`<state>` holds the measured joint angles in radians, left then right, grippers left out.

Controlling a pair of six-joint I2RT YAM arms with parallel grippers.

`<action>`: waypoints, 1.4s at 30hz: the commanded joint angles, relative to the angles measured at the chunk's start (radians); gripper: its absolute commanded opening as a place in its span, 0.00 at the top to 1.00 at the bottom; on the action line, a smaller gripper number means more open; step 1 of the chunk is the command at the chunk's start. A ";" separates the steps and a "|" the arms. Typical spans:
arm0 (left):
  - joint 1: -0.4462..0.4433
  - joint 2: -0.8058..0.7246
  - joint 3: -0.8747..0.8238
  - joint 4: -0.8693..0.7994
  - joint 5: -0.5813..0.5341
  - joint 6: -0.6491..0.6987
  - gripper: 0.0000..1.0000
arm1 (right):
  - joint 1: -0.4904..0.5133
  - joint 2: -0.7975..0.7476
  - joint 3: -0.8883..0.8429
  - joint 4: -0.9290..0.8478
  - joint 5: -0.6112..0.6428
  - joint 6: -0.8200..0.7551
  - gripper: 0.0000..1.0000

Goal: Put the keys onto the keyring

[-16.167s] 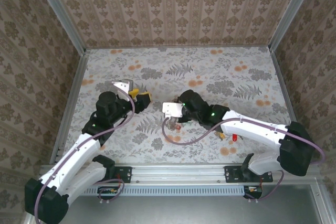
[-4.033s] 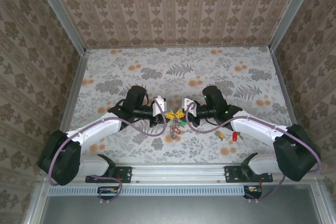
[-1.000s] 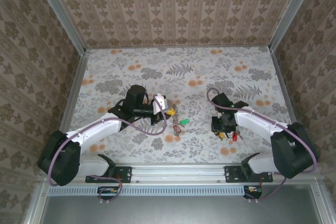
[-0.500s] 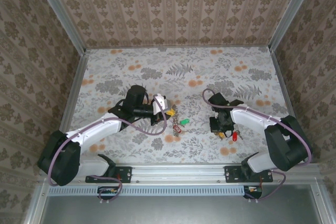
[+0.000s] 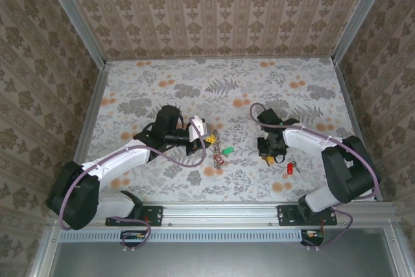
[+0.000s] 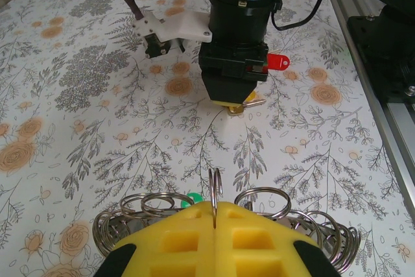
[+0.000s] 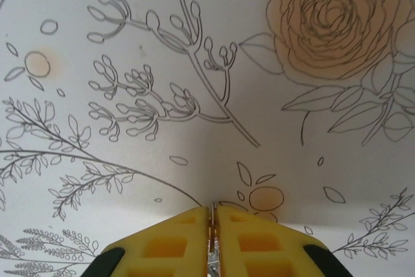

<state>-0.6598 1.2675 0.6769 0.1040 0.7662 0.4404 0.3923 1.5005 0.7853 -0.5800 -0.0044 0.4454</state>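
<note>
My left gripper (image 6: 214, 207) is shut on one upright loop of the keyring (image 6: 259, 200), a coiled silvery ring spread across the table just beyond its yellow pads. In the top view the left gripper (image 5: 210, 138) holds the keyring (image 5: 217, 144) near the table's middle. A green key (image 5: 227, 151) lies beside it. My right gripper (image 5: 267, 158) points straight down at the table. Its pads (image 7: 188, 238) are slightly open around a thin metal strip of a small key (image 7: 211, 225). A red key (image 5: 290, 168) lies on the table to its right.
The floral tablecloth (image 5: 162, 89) covers the whole floor, and patterned walls enclose it on three sides. An aluminium rail (image 5: 220, 211) runs along the near edge. In the left wrist view, the right arm's black wrist (image 6: 240, 24) stands upright between the keyring and the red key (image 6: 277, 62).
The right gripper has moved right and down to the small key beside the red one. The left gripper has also moved right and down, and now holds the keyring.
</note>
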 commanded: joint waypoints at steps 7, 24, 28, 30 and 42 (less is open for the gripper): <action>0.002 -0.011 0.019 0.004 0.033 -0.002 1.00 | -0.013 -0.034 0.089 -0.125 0.055 -0.036 0.70; 0.000 -0.017 0.024 -0.011 0.034 0.000 1.00 | -0.014 0.047 0.084 -0.105 -0.020 -0.056 0.77; 0.000 -0.016 0.024 -0.013 0.034 0.001 1.00 | -0.013 0.049 0.090 -0.109 0.001 -0.057 0.80; 0.000 -0.016 0.022 -0.012 0.035 0.001 1.00 | -0.015 0.055 0.090 -0.110 0.006 -0.060 0.83; 0.000 -0.014 0.021 -0.010 0.032 0.000 1.00 | -0.015 0.076 0.104 -0.098 -0.025 -0.068 0.85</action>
<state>-0.6598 1.2675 0.6769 0.0937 0.7662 0.4404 0.3820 1.5719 0.8589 -0.6807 -0.0128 0.3916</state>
